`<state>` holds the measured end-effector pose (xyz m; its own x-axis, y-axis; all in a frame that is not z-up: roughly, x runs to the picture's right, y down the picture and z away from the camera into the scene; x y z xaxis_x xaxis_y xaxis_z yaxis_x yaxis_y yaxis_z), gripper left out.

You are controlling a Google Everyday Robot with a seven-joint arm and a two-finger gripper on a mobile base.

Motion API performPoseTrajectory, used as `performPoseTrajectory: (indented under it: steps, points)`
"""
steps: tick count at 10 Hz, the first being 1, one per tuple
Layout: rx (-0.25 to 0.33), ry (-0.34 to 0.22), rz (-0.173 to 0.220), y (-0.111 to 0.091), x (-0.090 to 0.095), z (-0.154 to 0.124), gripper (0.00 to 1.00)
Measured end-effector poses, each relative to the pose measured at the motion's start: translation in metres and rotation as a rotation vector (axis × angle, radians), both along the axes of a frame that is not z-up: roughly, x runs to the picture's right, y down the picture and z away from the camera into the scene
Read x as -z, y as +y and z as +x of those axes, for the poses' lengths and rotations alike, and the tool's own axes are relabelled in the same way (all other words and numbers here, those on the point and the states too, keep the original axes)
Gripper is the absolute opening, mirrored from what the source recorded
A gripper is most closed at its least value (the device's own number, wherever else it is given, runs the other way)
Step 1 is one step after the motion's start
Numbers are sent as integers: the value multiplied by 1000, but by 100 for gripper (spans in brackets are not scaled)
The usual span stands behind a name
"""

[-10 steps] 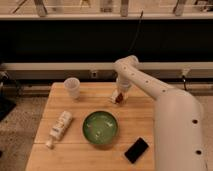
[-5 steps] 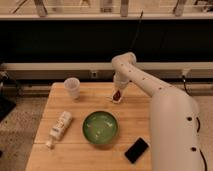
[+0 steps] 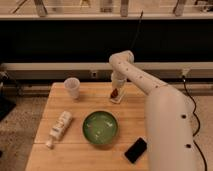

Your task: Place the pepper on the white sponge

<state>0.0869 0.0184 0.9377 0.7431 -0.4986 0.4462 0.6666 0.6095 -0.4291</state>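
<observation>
The small reddish-brown pepper (image 3: 114, 93) is held in my gripper, over the white sponge (image 3: 117, 97) at the back middle of the wooden table (image 3: 80, 105). My gripper (image 3: 117, 83) hangs at the end of the white arm that reaches in from the right.
A green bowl (image 3: 100, 127) sits at the table's middle front. A translucent white cup (image 3: 72, 88) stands at the back left. A white bottle (image 3: 59, 127) lies on its side at the left. A black phone (image 3: 135, 150) lies at the front right.
The arm has drawn back and up a little from the table; the pepper has moved with the gripper.
</observation>
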Motion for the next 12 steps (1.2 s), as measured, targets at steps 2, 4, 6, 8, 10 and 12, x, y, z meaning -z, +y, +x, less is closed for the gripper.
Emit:
performPoseTrajectory:
  steps: [2, 4, 6, 8, 10, 12]
  points:
    - [-4, -3, -5, 0, -2, -2, 44]
    - [-4, -2, -11, 1, -4, -2, 64]
    - [-6, 3, -18, 3, -5, 2, 80]
    - [-6, 6, -22, 3, -5, 4, 80]
    - [-7, 5, -24, 3, -4, 6, 80]
    - [-16, 9, -26, 5, 1, 18, 80]
